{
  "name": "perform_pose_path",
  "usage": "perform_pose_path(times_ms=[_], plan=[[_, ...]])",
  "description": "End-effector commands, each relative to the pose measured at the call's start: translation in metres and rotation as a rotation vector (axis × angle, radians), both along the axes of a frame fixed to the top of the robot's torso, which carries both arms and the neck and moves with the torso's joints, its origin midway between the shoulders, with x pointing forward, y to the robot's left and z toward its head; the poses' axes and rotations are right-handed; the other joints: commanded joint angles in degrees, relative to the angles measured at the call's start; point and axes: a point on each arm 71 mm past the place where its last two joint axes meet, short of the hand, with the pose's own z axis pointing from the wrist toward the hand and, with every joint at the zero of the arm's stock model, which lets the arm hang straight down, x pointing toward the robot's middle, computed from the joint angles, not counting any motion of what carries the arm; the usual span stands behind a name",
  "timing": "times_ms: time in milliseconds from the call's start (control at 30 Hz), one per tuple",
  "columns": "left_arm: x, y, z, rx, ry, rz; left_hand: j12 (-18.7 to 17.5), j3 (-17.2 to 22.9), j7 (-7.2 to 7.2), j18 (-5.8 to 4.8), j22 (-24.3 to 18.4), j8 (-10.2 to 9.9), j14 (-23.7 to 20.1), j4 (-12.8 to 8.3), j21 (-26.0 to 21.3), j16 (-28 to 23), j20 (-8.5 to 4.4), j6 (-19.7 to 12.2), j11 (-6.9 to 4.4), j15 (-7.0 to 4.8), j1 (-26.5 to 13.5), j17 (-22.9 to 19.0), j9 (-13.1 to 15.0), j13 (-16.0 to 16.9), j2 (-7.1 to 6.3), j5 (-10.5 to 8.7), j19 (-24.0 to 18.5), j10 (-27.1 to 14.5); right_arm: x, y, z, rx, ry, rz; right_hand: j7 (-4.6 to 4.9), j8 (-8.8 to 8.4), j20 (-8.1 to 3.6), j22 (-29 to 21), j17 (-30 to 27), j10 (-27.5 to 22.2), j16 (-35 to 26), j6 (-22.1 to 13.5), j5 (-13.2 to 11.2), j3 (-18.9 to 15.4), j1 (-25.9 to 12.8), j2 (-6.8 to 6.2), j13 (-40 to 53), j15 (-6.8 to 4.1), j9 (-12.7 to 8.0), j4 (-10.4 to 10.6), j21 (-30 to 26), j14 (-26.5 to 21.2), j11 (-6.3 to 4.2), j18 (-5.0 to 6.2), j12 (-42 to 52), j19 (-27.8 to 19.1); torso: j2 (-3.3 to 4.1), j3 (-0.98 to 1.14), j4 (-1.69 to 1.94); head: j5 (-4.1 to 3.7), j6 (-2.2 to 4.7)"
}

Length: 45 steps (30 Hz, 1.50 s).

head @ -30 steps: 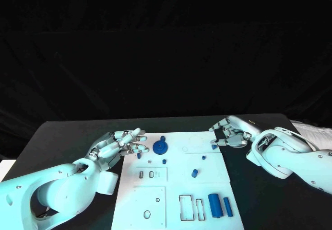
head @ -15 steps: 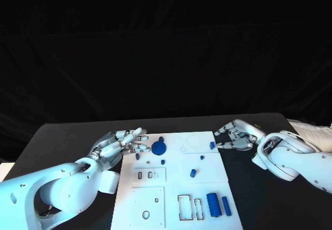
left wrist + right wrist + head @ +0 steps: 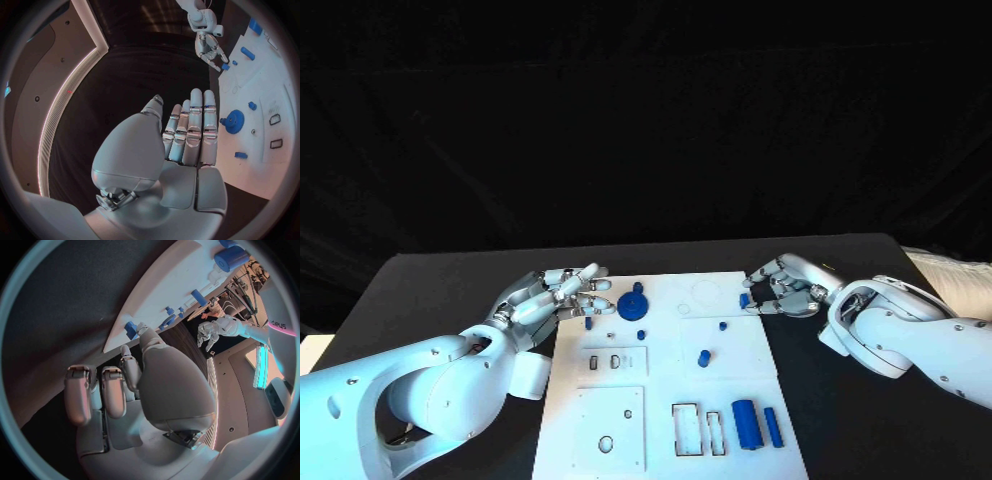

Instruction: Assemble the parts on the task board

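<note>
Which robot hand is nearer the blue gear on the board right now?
Left. The left robot hand hovers just beside the blue gear; the right robot hand is across the task board, at its far edge.

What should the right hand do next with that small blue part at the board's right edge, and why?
Probably close the fingertips on the small blue part and lift it. The right hand sits at the task board's right edge with fingertips beside the part; whether they already grip it is unclear. The left hand hovers open near the blue gear.
</note>
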Motion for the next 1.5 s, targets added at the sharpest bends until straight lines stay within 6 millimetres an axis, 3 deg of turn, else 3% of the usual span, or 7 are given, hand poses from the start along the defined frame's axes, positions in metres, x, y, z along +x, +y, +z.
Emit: perform_pose_path(times_ms=[33, 300, 567, 967, 1167, 1500], plan=[[-0.001, -0.003, 0.001, -0.013, -0.003, -0.022, -0.32, -0.11, 0.24, 0.69, -0.06, -0.17, -0.32, -0.29, -0.27, -0.32, 0.05, 0.20, 0.25, 0.05, 0.47, 0.09, -0.01, -0.06, 0.07, -0.26, -0.12, 0.21, 0.000, 0.002, -0.003, -0.013, 0.025, 0.020, -0.02, 0.12, 0.14, 5.58, 12.05, 0.15, 0.40, 0.53, 0.10, -0.17, 0.10, 0.42, 1.21, 0.05, 0.09, 0.05, 0.20, 5.39, -0.01, -0.91, 0.11, 1.47, -0.02, -0.01, 0.01, 0.11, 0.02], [-0.001, -0.003, 0.001, -0.012, -0.001, -0.023, -0.33, -0.09, 0.25, 0.69, -0.07, -0.18, -0.33, -0.31, -0.28, -0.34, 0.05, 0.21, 0.24, 0.05, 0.50, 0.12, -0.01, -0.06, 0.10, -0.26, -0.12, 0.22, 0.002, 0.005, -0.005, -0.013, 0.030, 0.024, -0.26, 0.48, 0.02, 5.65, 12.18, 0.37, 0.47, 1.77, -0.46, 0.32, 0.62, 1.25, 1.48, -0.12, 0.25, -0.24, 0.23, 5.42, -0.24, -0.92, 0.47, 1.51, -0.05, -0.02, 0.01, 0.13, 0.00], [-0.001, -0.002, 0.001, -0.012, -0.001, -0.023, -0.33, -0.09, 0.25, 0.69, -0.07, -0.18, -0.33, -0.31, -0.28, -0.34, 0.05, 0.21, 0.24, 0.05, 0.50, 0.12, -0.01, -0.06, 0.10, -0.26, -0.12, 0.22, 0.004, 0.007, -0.007, -0.014, 0.040, 0.031, -0.81, 0.83, -0.33, 5.76, 12.35, 0.58, 0.56, 3.83, -3.53, 2.06, 1.62, 3.06, 1.72, -0.50, 0.38, -0.82, 0.27, 5.46, -0.70, -0.94, 0.74, 1.55, -0.03, 0.01, -0.01, 0.29, -0.15], [-0.001, -0.002, 0.001, -0.012, -0.001, -0.022, -0.33, -0.09, 0.25, 0.69, -0.07, -0.18, -0.33, -0.31, -0.28, -0.34, 0.05, 0.21, 0.24, 0.05, 0.50, 0.12, -0.01, -0.06, 0.10, -0.26, -0.12, 0.22, 0.005, 0.012, -0.009, -0.019, 0.047, 0.039, -1.17, 0.97, -0.57, 5.90, 12.53, 0.73, 0.65, 4.98, -4.33, 3.09, 1.97, 3.73, 1.94, -0.77, 0.40, -1.24, 0.33, 5.50, -1.01, -0.97, 0.98, 1.62, -0.02, 0.04, -0.01, 0.40, -0.32], [-0.001, -0.002, 0.001, -0.011, 0.000, -0.021, -0.33, -0.09, 0.25, 0.69, -0.07, -0.18, -0.33, -0.31, -0.28, -0.34, 0.05, 0.21, 0.24, 0.05, 0.50, 0.12, -0.01, -0.06, 0.10, -0.26, -0.12, 0.22, 0.006, 0.011, -0.009, -0.018, 0.037, 0.029, -2.25, 2.14, -1.10, 6.19, 12.88, 0.95, 0.85, 7.92, -7.55, 5.76, 3.02, 5.87, 2.26, -1.43, 0.82, -2.16, 0.46, 5.58, -1.85, -1.02, 1.33, 1.76, -0.05, 0.07, -0.02, 0.40, -0.46], [-0.001, 0.000, 0.001, -0.010, -0.001, -0.018, -0.38, -0.03, 0.27, 0.69, -0.08, -0.22, -0.33, -0.38, -0.28, -0.37, 0.04, 0.22, 0.25, 0.04, 0.59, 0.22, -0.01, -0.07, 0.18, -0.26, -0.10, 0.24, 0.005, 0.017, -0.004, 0.005, -0.001, 0.034, -3.27, 3.42, -1.75, 6.46, 13.33, 1.26, 1.10, 10.01, -7.89, 7.29, 3.01, 6.46, 2.50, -2.13, 1.37, -3.13, 0.59, 5.69, -2.67, -1.08, 1.61, 1.91, -0.07, 0.08, 0.01, 0.57, -0.61]])
